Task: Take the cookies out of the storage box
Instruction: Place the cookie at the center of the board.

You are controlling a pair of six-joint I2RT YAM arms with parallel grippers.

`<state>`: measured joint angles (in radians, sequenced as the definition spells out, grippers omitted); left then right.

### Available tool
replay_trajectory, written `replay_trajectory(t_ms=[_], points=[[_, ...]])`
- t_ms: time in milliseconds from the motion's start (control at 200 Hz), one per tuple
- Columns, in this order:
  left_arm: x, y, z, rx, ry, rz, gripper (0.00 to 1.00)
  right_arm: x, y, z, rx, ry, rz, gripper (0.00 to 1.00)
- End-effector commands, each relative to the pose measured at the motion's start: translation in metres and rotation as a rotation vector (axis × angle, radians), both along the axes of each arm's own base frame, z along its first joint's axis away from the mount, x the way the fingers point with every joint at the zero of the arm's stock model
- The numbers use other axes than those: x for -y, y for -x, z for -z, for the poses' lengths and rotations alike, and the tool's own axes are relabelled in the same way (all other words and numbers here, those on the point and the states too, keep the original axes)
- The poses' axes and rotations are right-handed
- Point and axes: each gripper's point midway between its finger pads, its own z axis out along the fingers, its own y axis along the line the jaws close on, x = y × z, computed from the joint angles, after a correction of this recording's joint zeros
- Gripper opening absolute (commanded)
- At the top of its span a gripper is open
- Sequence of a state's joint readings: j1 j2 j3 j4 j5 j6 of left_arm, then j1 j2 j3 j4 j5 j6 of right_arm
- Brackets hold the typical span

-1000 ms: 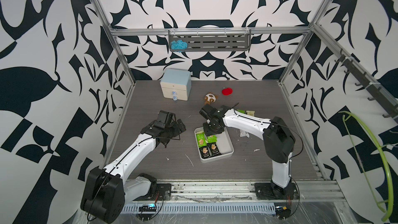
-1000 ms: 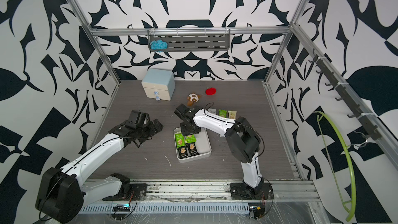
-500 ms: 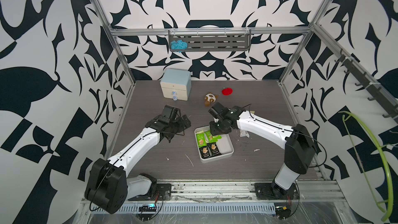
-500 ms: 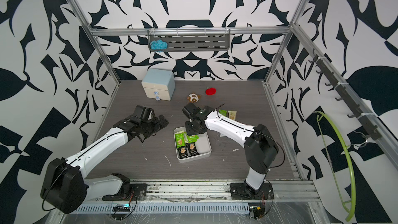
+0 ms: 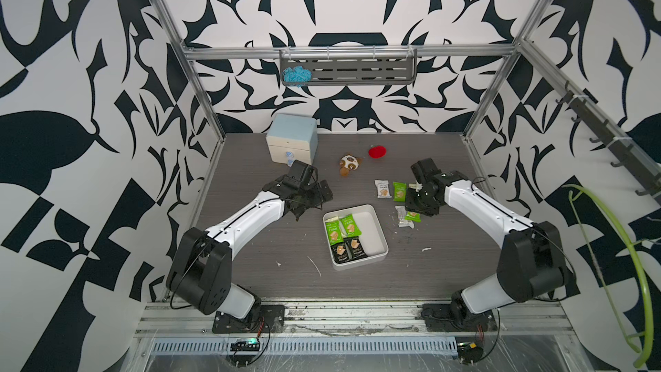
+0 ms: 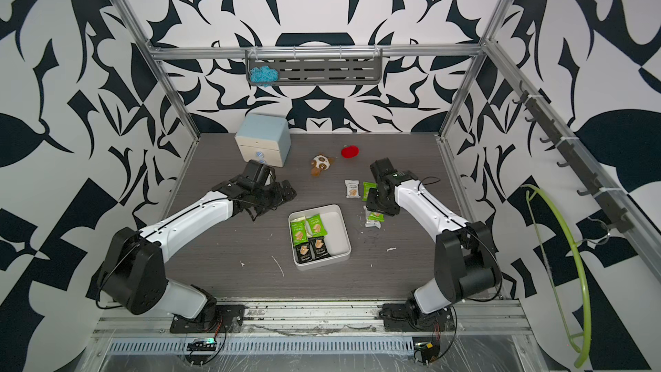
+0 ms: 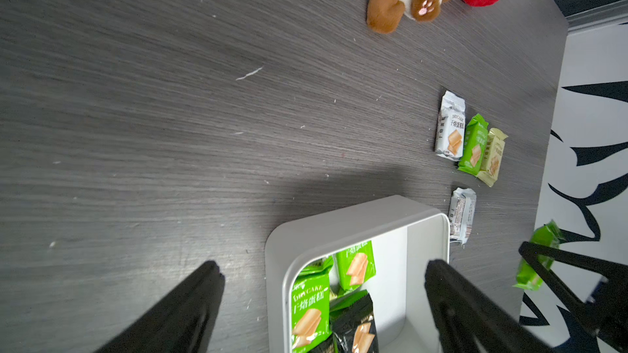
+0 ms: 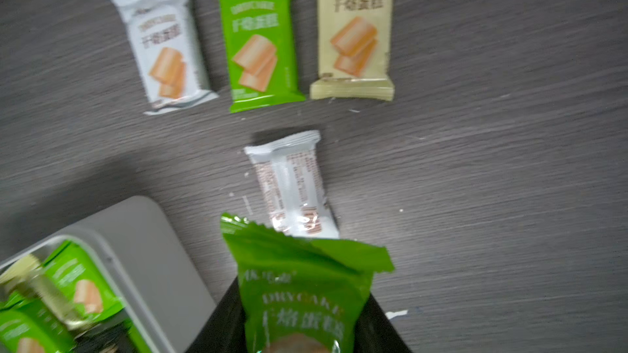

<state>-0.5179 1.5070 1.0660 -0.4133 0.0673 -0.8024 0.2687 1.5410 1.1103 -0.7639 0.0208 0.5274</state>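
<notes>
Lower centre, my right claw grips a green cookie packet; my left claw gapes near the storage box.

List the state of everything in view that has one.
Box: upright, several packets inside.
Left gripper: open, empty.
Right gripper: shut on green packet.
Three-packet row: lying flat, face up.
Lone white packet: lying flat, face down.
Cabinet: drawers look shut.
Plush: lying loose, untouched.
</notes>
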Motion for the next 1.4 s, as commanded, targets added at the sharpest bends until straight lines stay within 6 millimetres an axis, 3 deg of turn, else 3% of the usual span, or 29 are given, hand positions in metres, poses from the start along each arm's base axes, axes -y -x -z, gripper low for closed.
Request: replay_trajectory(t_ms=[0, 315, 640, 860, 1090, 1395], points=[[0.009, -0.008, -0.003, 0.011, 0.003, 0.033, 0.99, 0.017, -0.013, 0.001, 0.02, 0.041, -0.01, 0.43], [0.017, -0.02, 0.007, -0.006, -0.005, 0.04, 0.99, 0.053, -0.02, 0.041, -0.087, 0.061, 0.046, 0.43], [0.022, -0.028, 0.013, -0.019, -0.01, 0.039, 0.99, 0.057, -0.017, 0.071, -0.153, 0.038, 0.057, 0.43], [0.022, -0.029, 0.014, -0.022, -0.011, 0.039, 0.99, 0.058, -0.016, 0.079, -0.169, 0.037, 0.058, 0.47], [0.02, -0.027, 0.014, -0.021, -0.017, 0.04, 0.99, 0.057, -0.016, 0.069, -0.15, 0.026, 0.061, 0.58], [0.016, -0.023, 0.013, -0.014, -0.023, 0.039, 0.99, 0.055, -0.015, 0.019, -0.065, 0.026, 0.051, 0.62]])
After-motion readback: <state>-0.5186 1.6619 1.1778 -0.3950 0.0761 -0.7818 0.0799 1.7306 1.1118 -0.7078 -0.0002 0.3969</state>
